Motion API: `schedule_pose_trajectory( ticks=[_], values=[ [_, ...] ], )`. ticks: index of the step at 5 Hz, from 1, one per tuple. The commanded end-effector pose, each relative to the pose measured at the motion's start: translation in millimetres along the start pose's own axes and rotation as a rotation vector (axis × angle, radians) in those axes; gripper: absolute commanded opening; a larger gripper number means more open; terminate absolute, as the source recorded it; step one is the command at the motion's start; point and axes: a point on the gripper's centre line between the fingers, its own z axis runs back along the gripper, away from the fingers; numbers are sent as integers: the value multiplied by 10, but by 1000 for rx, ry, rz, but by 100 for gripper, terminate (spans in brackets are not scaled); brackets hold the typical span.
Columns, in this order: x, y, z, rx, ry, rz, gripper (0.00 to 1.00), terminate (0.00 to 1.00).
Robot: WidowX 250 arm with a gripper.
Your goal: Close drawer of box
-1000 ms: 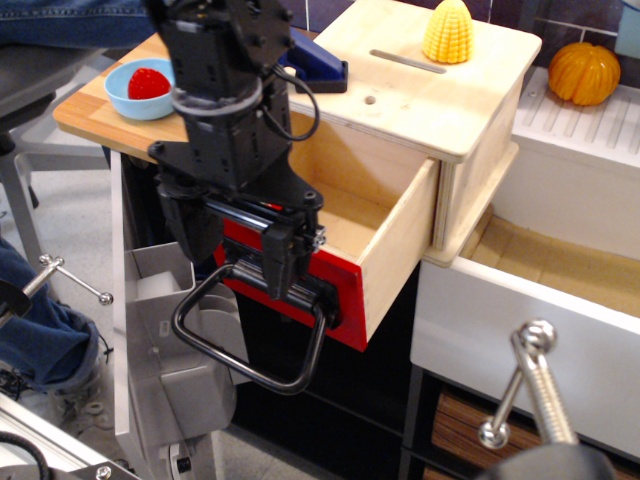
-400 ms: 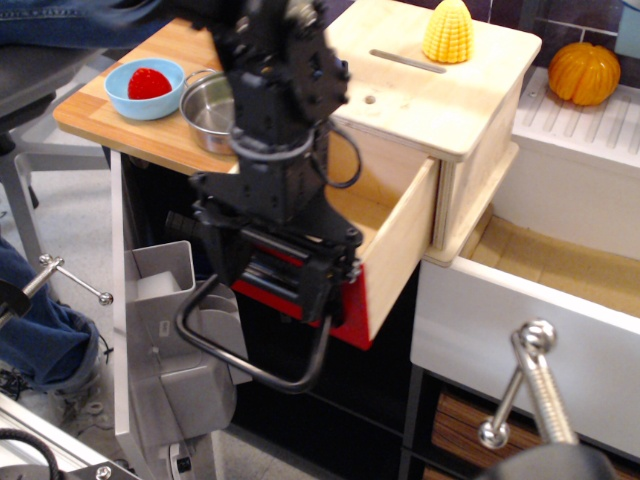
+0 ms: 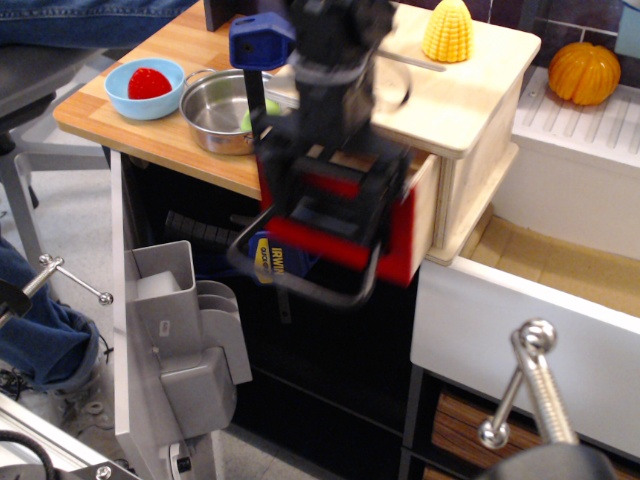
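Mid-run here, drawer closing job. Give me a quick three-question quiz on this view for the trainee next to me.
1. True or false: the drawer is fully shut in the box.
2. What sits on the box top? A) corn cob B) strawberry C) pot
3. What does the blue bowl hold?

Key:
1. False; its red front stands slightly out, with the gripper against it.
2. A, the corn cob.
3. A strawberry.

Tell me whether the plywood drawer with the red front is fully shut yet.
Not yet. The red-fronted plywood drawer sticks out a little from the pale plywood box, a strip of its side still showing, with the black gripper against its front.
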Motion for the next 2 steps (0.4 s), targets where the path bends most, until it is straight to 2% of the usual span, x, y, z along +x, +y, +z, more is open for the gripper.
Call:
schedule_pose_trajectory(
  ticks=[1,2],
  values=[
    [562,242,305,-19,-99,12,100,0],
    [568,268,334,-19,-84,-8,100,100]
  ],
)
